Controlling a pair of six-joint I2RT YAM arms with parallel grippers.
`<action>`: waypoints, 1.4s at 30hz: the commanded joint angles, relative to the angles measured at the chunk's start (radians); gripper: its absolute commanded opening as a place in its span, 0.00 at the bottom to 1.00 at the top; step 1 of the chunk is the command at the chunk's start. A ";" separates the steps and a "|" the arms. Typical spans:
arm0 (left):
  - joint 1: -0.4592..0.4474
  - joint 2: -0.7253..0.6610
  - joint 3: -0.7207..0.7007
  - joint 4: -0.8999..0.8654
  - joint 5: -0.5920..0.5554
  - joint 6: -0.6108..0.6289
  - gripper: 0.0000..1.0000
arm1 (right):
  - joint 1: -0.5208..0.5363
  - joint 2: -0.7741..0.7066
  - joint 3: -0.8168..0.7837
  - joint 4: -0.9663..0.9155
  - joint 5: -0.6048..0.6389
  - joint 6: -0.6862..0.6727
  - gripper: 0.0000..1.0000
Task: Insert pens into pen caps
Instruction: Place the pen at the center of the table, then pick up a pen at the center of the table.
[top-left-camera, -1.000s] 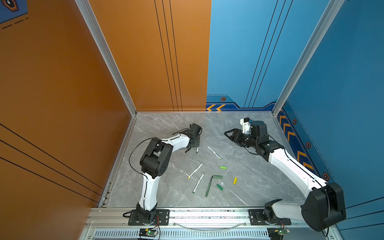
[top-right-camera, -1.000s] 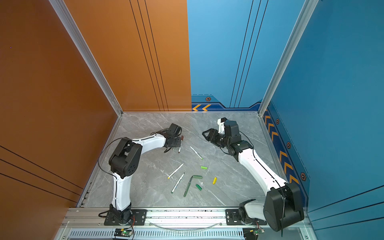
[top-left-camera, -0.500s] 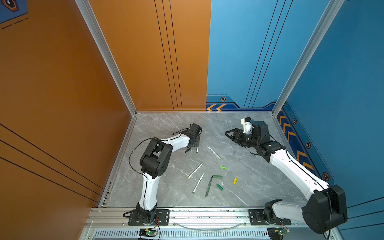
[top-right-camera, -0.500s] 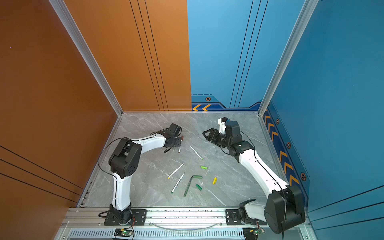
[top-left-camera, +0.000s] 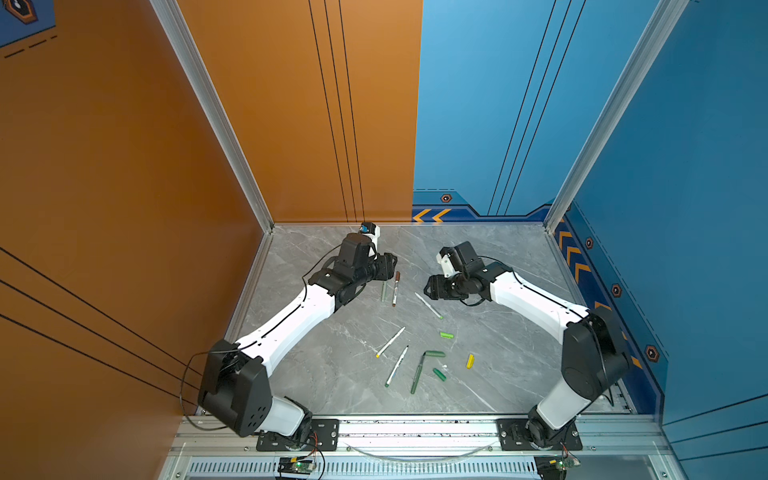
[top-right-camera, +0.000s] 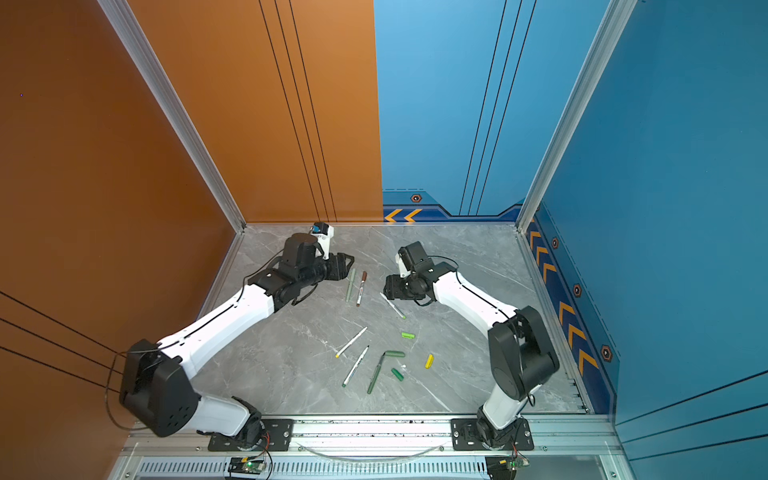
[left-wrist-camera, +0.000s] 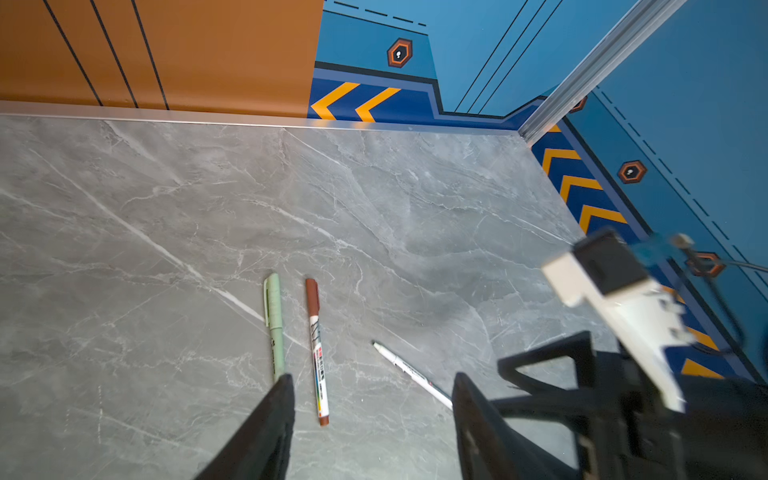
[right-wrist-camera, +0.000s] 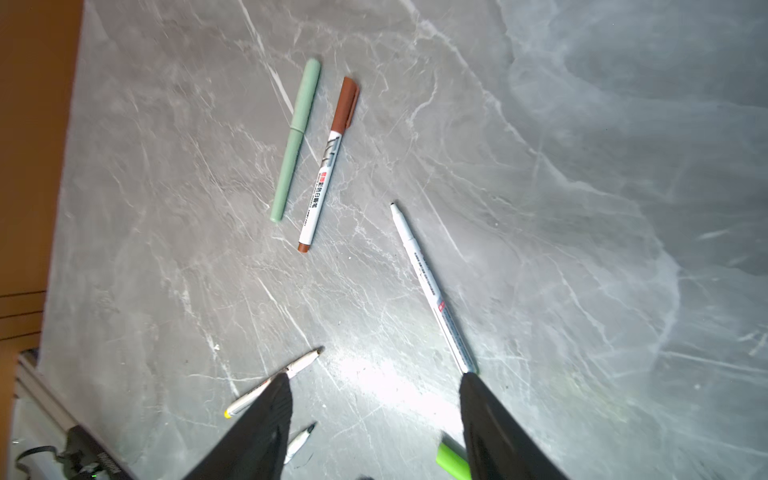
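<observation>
With the left hand (left-wrist-camera: 372, 380) and right hand (right-wrist-camera: 374, 377) wide and empty, the sage-green pen (top-left-camera: 383, 291) and brown pen (top-left-camera: 396, 289) lie capped in the upper middle of the surface (top-left-camera: 519, 365), while four pens (top-left-camera: 390, 342) and four caps (top-left-camera: 446, 335) lower down are not yet joined.

1. Both top views hang high over the front edge, looking steeply down on the whole bench (top-left-camera: 332, 374).
2. The left wrist camera rides high and tilted, facing the back wall (left-wrist-camera: 166, 54) across the bench.
3. The right wrist camera stares nearly straight down, close in.
4. Both wrist views share the brown-capped pen (left-wrist-camera: 318, 353) and the sage-green pen (left-wrist-camera: 275, 328).
</observation>
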 joint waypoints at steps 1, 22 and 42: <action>0.037 -0.052 -0.181 0.111 0.081 -0.059 0.68 | 0.024 0.103 0.075 -0.136 0.130 -0.112 0.67; 0.100 -0.184 -0.460 0.369 0.144 -0.177 0.73 | 0.078 0.422 0.173 -0.160 0.233 -0.113 0.33; 0.023 -0.176 -0.388 0.388 0.325 -0.155 0.73 | 0.000 -0.102 -0.009 0.215 -0.092 0.190 0.05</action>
